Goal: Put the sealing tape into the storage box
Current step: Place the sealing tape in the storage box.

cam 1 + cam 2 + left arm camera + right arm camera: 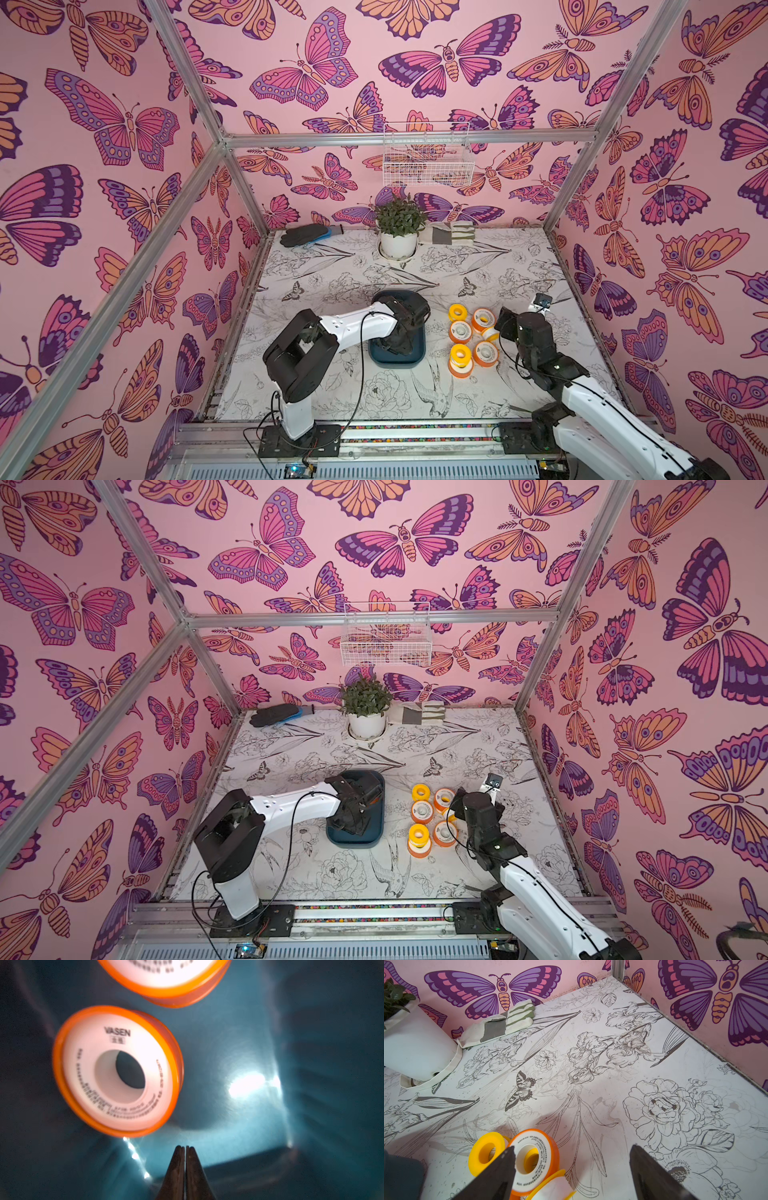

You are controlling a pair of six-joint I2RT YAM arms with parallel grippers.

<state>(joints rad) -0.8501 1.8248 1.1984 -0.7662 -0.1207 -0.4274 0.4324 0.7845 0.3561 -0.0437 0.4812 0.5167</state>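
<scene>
Two spools (116, 1072) in storage box (249, 1043) (seven outside), left hand (185, 1147) together, right hand (573, 1147) apart.

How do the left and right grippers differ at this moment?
The left gripper is shut; the right gripper is open. The left gripper is down in the storage box, beside an orange spool lying there; the right gripper is outside the box, by the loose spools. Both are empty.

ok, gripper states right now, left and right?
Left gripper: shut, empty, over the storage box.
Right gripper: open, holding nothing, above the sealing tape.
</scene>
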